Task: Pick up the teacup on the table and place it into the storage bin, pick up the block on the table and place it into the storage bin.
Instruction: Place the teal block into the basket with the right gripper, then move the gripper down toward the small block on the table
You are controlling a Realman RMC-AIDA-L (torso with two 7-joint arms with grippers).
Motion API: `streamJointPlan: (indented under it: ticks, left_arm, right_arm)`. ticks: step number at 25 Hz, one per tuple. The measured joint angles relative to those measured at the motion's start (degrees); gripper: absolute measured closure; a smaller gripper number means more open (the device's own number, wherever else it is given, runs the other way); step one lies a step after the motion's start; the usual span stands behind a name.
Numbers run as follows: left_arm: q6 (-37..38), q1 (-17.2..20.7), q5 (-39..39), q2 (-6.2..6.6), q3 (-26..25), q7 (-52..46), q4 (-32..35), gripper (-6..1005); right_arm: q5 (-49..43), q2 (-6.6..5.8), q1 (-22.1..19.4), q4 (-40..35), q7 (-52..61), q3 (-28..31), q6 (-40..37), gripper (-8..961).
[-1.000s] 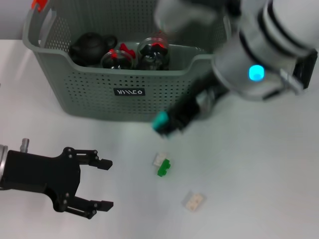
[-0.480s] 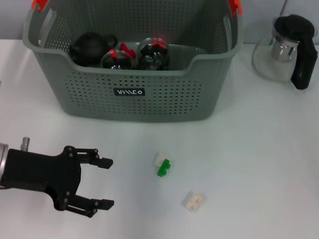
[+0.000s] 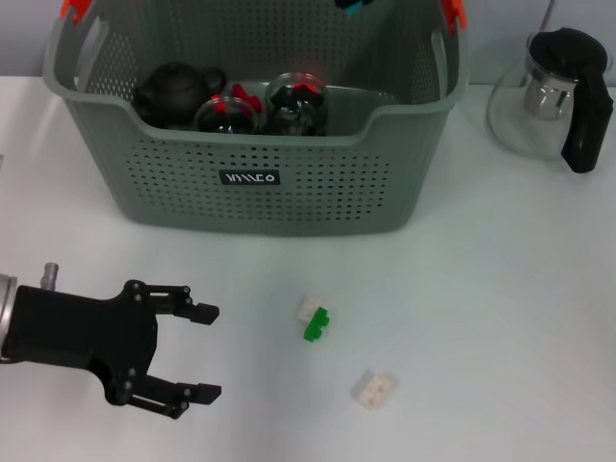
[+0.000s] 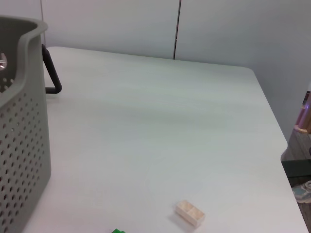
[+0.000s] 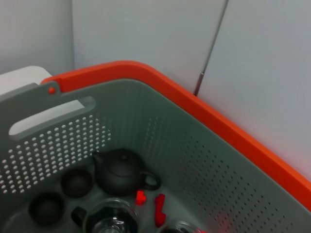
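Blocks in front of the bin, my left pincer released and waiting.

My right pincer [image 3: 348, 5] hangs over the bin [image 3: 258, 197], and whether it is clenched I cannot tell. 2 blocks lie near the bin: green-white [image 3: 314, 319] and pale [image 3: 373, 388]. Risk: my left pincer [image 3: 197, 352] could nudge a small block away instead of gripping it.

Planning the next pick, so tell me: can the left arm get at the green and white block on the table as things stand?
Probably yes. The left gripper hovers open over the table, beside the green and white block, with only bare tabletop between them. The storage bin sits farther back, out of the path.
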Motion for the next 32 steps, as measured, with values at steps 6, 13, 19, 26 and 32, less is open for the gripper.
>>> streamJointPlan:
  ticks: [6,13,19,26,32]
  left_arm:
    - [0.0,0.0,0.0,0.06,0.0,0.0,0.0,138]
    - [0.0,0.0,0.0,0.09,0.0,0.0,0.0,138]
    - [0.0,0.0,0.0,0.09,0.0,0.0,0.0,137]
    - [-0.1,0.0,0.0,0.08,0.1,0.2,0.1,137]
    - [-0.3,0.0,0.0,0.08,0.2,0.5,0.0,138]
  right_arm:
    - [-0.4,0.03,-1.4,-3.8,0.7,-0.5,-1.1,452]
    - [3.3,0.0,-4.8,-11.6,0.8,-0.5,-9.9,105]
    - [14.6,-0.06,-9.4,-22.8,2.0,-0.5,-26.6,55]
    - [17.3,0.16,-11.2,-23.4,10.5,-8.9,-37.1,24]
    - [15.5,0.44,-11.4,-17.9,17.6,-20.2,-33.9,27]
